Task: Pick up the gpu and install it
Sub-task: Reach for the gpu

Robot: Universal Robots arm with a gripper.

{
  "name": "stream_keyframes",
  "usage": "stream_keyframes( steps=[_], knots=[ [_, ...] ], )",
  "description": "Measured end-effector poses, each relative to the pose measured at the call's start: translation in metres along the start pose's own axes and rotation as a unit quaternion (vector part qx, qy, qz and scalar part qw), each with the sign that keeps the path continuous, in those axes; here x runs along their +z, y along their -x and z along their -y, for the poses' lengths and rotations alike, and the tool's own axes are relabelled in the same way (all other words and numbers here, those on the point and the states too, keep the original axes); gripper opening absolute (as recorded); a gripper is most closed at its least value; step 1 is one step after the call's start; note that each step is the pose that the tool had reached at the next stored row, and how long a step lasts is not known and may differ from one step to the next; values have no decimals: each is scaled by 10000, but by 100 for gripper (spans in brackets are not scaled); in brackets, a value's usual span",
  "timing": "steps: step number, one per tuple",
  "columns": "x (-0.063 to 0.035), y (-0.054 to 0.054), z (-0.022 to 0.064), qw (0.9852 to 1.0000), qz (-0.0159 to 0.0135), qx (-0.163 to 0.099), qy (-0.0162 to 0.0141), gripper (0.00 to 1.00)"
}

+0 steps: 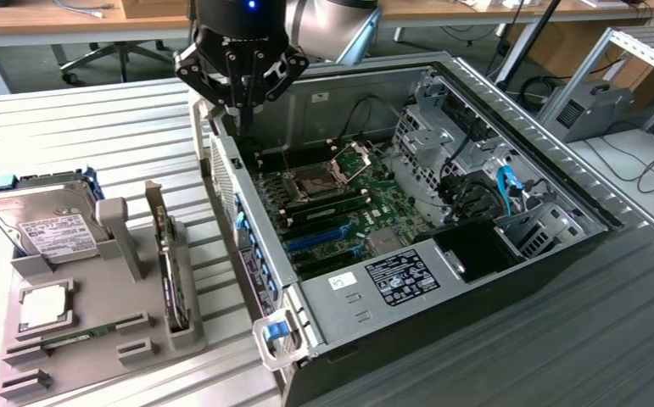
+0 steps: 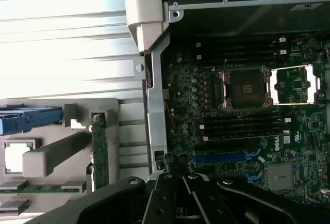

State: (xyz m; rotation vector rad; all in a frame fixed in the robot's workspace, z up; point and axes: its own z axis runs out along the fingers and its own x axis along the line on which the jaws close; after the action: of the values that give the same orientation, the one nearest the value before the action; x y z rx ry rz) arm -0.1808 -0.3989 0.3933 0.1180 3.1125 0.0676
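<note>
The gpu (image 1: 170, 254) stands on edge in a slot of the grey holder (image 1: 134, 339), at the exterior view's left of the open computer case (image 1: 338, 297); its silver bracket points up. In the wrist view the gpu (image 2: 99, 152) shows as a thin green strip in the holder. My gripper (image 1: 239, 108) hangs high over the case's wall nearest the holder, well above and beyond the gpu. Its black fingers (image 2: 170, 198) are shut with nothing between them. Blue card slots (image 1: 321, 242) lie on the motherboard (image 2: 232, 131).
The holder also carries a silver hard drive in a blue frame (image 1: 38, 222), a square chip (image 1: 44, 305) and a narrow green memory stick (image 1: 78, 335). The case's raised walls, drive cage (image 1: 451, 144) and cables surround the board. A ribbed metal table (image 1: 89, 127) lies underneath.
</note>
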Motion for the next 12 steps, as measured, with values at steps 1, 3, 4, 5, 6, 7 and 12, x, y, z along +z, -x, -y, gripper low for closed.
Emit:
stream_keyframes(
  steps=[1,3,4,5,6,7,12],
  knots=[
    [0,-4,0,10000,0,0,0,11],
    [-1,-59,4,10000,0,0,0,11],
    [-2,-74,6,10000,0,0,0,11],
    [-3,-98,7,10000,0,0,0,11],
    [-3,-125,9,10000,0,0,0,11],
    [-4,-129,10,10000,0,0,0,11],
    [-4,-149,11,10000,0,0,0,11]
  ],
)
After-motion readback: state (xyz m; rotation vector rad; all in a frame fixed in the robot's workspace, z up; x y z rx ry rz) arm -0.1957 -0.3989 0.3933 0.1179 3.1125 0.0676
